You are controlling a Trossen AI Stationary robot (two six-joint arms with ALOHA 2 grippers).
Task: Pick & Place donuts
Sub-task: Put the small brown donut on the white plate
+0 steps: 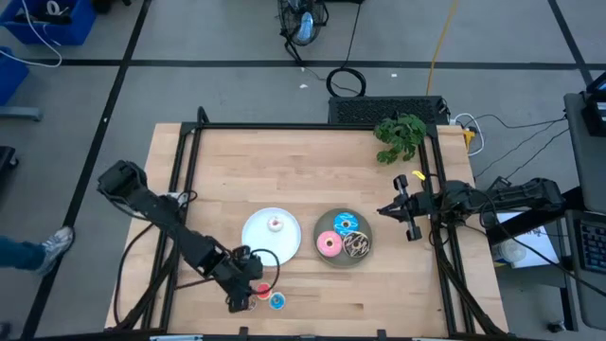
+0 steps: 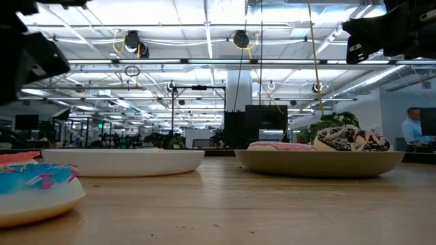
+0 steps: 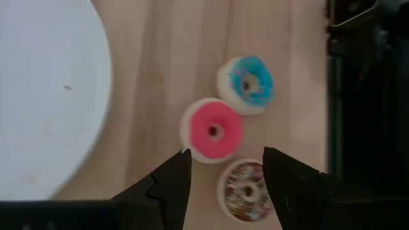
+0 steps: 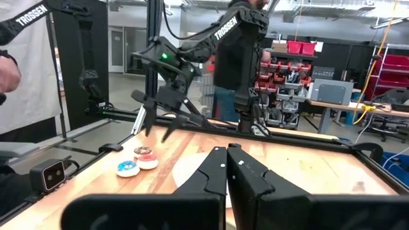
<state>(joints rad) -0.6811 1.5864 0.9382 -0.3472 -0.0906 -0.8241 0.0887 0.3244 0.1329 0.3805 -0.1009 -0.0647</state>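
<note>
Three tiny donuts lie flat on the wood near the table's front edge: red (image 3: 212, 130), blue (image 3: 250, 84) and brown (image 3: 245, 190). My left gripper (image 3: 227, 154) hovers open above them, pointing steeply down, its fingers either side of the brown one; from the right wrist view it (image 4: 156, 133) is clear of them. A white-pink tiny donut (image 1: 276, 224) lies on the white plate (image 1: 256, 242). The larger blue (image 1: 344, 223), pink (image 1: 329, 244) and brown-sprinkled (image 1: 358, 244) donuts lie in the grey plate (image 1: 343, 262). My right gripper (image 1: 383, 210) waits shut at the table's right.
A green plant (image 1: 400, 134) stands at the table's far right corner. The black frame rail (image 3: 364, 96) runs just beyond the tiny donuts along the table's front edge. Bare wood lies between the plates and the far edge. People stand in the room beyond the table.
</note>
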